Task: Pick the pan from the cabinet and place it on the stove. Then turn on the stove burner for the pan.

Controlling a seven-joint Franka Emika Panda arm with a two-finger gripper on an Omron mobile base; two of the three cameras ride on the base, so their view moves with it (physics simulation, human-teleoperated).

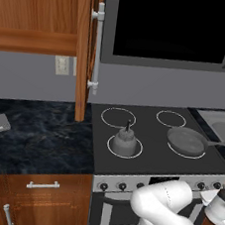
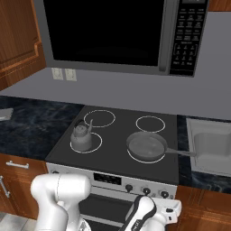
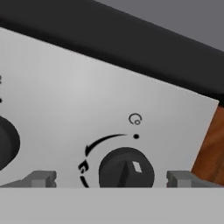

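Observation:
The dark-grey pan (image 1: 186, 140) (image 2: 145, 145) lies on the front right stove burner (image 2: 135, 158) of the black glass stove (image 1: 151, 139) (image 2: 119, 135), its long handle pointing right. The cabinet (image 1: 37, 10) stands with its door (image 1: 84, 51) swung out. In the hand view my gripper (image 3: 111, 178) is open right in front of the silver front panel. A black knob (image 3: 126, 168) sits between the two fingertips (image 3: 41, 178), with a gap on each side. The knob's white mark points up and slightly right, below a small burner symbol.
A grey kettle (image 1: 124, 141) (image 2: 81, 137) stands on the front left burner. A microwave (image 2: 103, 31) hangs above the stove. A sink (image 2: 212, 144) lies to the right and dark marbled counter (image 1: 37, 135) to the left. Another knob (image 3: 6, 142) is at the panel's left.

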